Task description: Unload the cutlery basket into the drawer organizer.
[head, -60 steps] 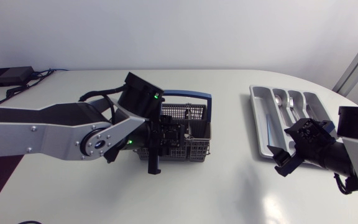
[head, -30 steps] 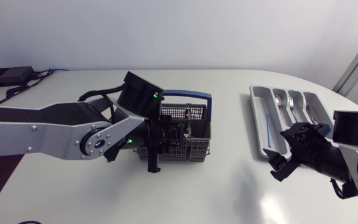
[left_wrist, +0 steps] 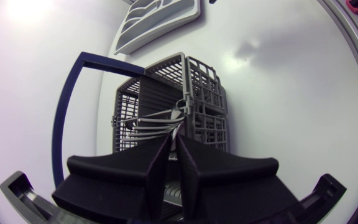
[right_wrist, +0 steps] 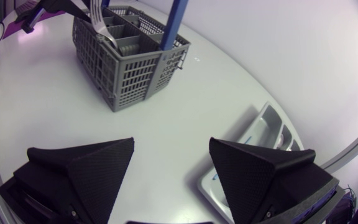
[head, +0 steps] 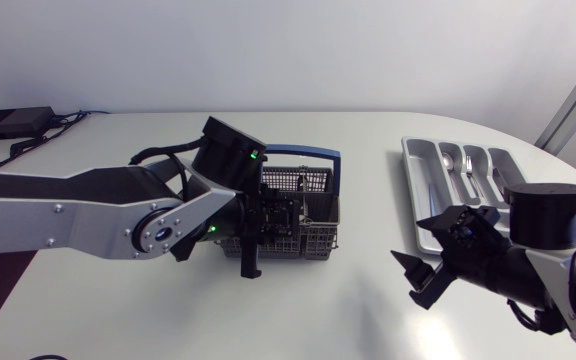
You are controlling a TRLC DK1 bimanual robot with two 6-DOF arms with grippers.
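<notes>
left gripper pinched narrow on cutlery inside the grey, blue-handled basket; right gripper spread wide above the white table, beside the organizer.

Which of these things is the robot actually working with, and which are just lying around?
Part of the job: cutlery basket, cutlery inside it, drawer organizer, left gripper, right gripper.
Just lying about: black box and its cables at the table's far corner.
</notes>
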